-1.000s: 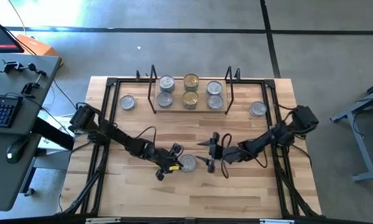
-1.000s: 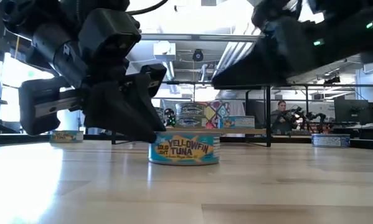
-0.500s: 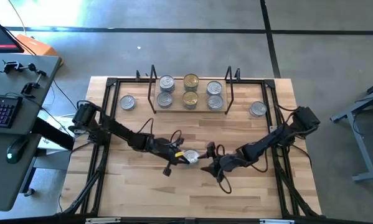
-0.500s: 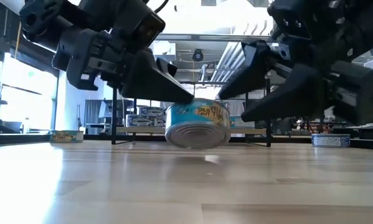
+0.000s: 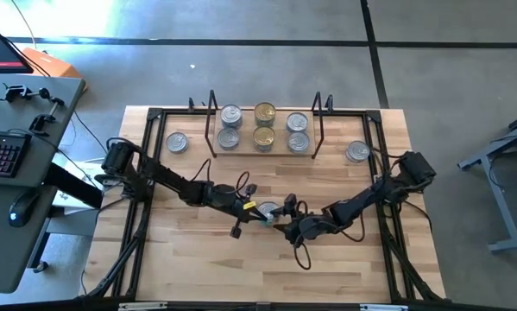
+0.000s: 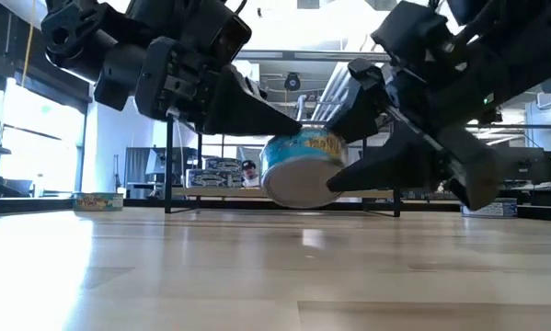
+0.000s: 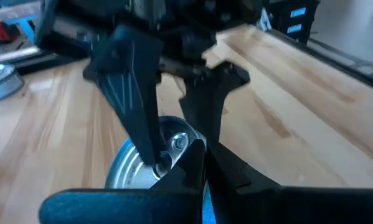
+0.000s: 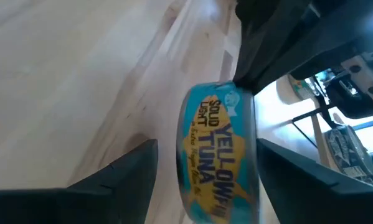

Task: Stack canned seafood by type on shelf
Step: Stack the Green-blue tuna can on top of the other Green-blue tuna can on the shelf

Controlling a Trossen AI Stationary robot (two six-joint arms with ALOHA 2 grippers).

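Two grippers now meet on one tin [image 5: 268, 210], and that is the change you should note: a second ago it sat flat on the bench [image 5: 206, 268], and now it hangs clear of the wood, tipped over on its side.

Start with the left gripper [image 5: 251, 208]. Its jaws are clenched on the tin, pinching it at the rim as far as the left wrist view lets you judge, and they carry its whole weight. In the low view the tin [image 6: 303, 170] hangs just beyond those jaws, base turned down and toward the camera.

Next, the right gripper [image 5: 286, 222] has moved in from the other side. Its jaws are spread, one finger [image 8: 124, 174] on each side of the tin [image 8: 220, 162], with a visible gap on both sides. They are around it, not on it.

This looks like a handover in mid-air. The yellowfin label faces the right wrist camera, so you can confirm the type before placing. If the left jaws let go before the right ones clamp, the tin will probably fall and roll.

Beyond both sets of jaws, well apart, the shelf [image 5: 246, 130] already holds six tins in three columns: silver, gold, silver. Two loose tins [image 5: 177, 142] lie off its ends, one at each end.
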